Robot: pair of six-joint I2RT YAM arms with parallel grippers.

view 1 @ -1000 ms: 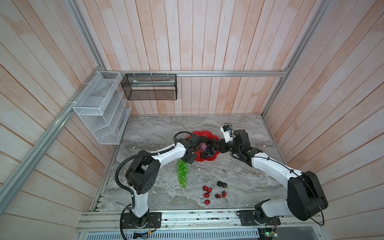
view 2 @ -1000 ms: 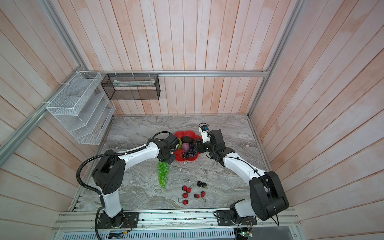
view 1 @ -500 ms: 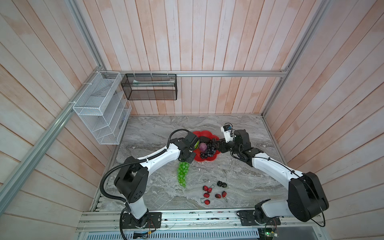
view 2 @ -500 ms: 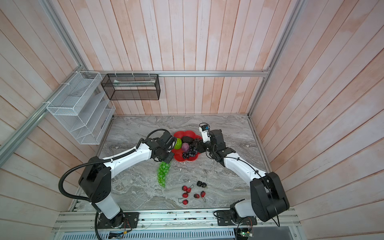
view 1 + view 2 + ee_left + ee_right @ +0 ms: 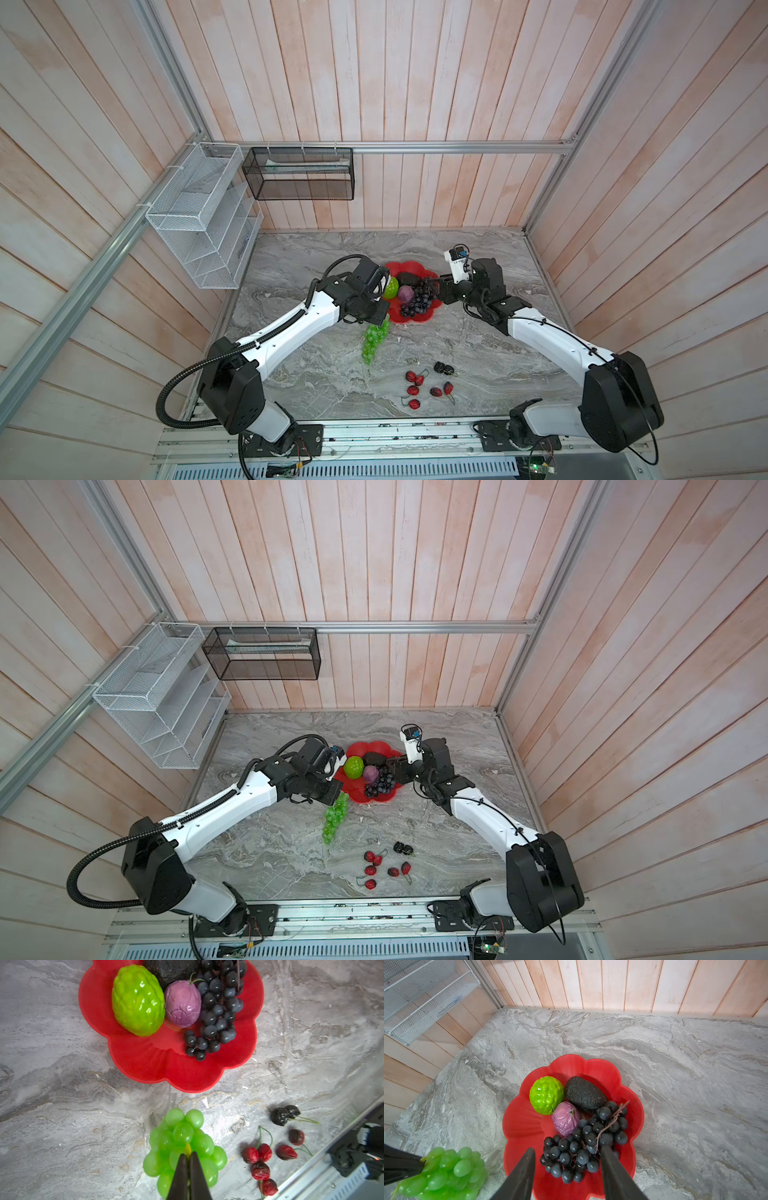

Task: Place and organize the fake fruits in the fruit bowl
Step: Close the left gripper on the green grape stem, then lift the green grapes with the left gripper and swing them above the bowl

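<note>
The left hand (image 5: 188, 1159) is clenched on the stem of the translucent green grape bunch (image 5: 182, 1134), at 7 o'clock of the scalloped red plastic bowl (image 5: 166, 1068). The right hand (image 5: 568, 1149) is half spread, astride the dark blue-black grape bunch (image 5: 604, 1124) inside. 4 fruits are in; red stemmed berries (image 5: 428, 386) and 2 black berries (image 5: 444, 368) wait on the marbled surface (image 5: 332, 386), 6 o'clock.

No text, brand, number or sign legible anywhere, a line of small dark print on the white wrist camera housing (image 5: 454, 264) of the right arm, seen in both top views, too tiny to read
</note>
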